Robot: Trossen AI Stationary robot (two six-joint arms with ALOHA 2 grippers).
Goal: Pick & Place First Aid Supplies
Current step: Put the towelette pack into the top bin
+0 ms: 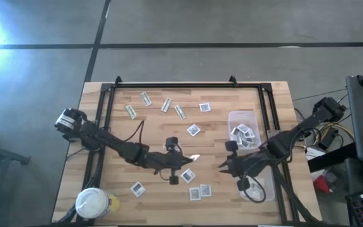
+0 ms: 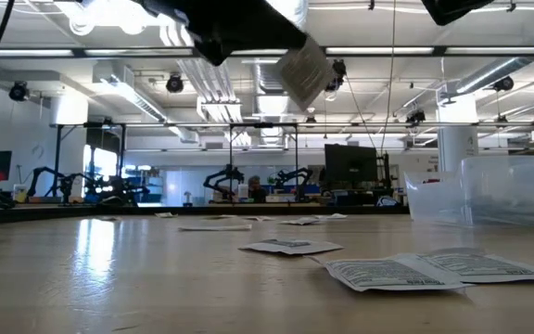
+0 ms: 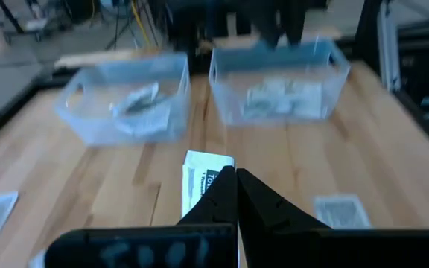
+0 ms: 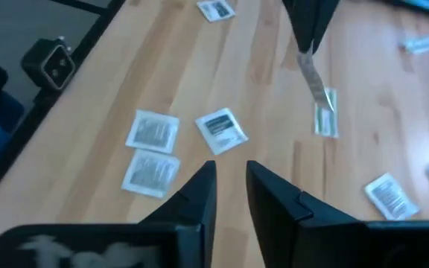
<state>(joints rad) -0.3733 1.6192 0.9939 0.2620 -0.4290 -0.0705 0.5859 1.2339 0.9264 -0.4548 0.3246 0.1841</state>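
Note:
My left gripper [image 1: 184,160] hangs over the middle of the table, shut on one square white packet [image 3: 202,181], lifted off the wood. The right wrist view shows that packet [image 4: 315,83] dangling under the left fingers. My right gripper [image 4: 229,177] is open with a narrow gap and hovers over the table's right half [image 1: 227,165], touching nothing. More square packets [image 1: 193,130] and narrow green-and-white strips [image 1: 166,104] lie flat on the table. Several packets sit inside the far clear tub [image 1: 242,131]. My left gripper pinches the square white packet between its two fingers by its upper edge [image 4: 304,58], reaching in mostly sideways. The packet is lifted clear of the table and hangs tilted below the fingertips [image 2: 304,70].
Two clear tubs stand at the table's right side, one farther [image 1: 242,120] and one nearer [image 1: 261,188]. A white-lidded round jar [image 1: 93,203] stands at the near left corner. A black frame [image 1: 181,84] runs round the table. Loose packets [image 1: 199,192] lie near the near edge.

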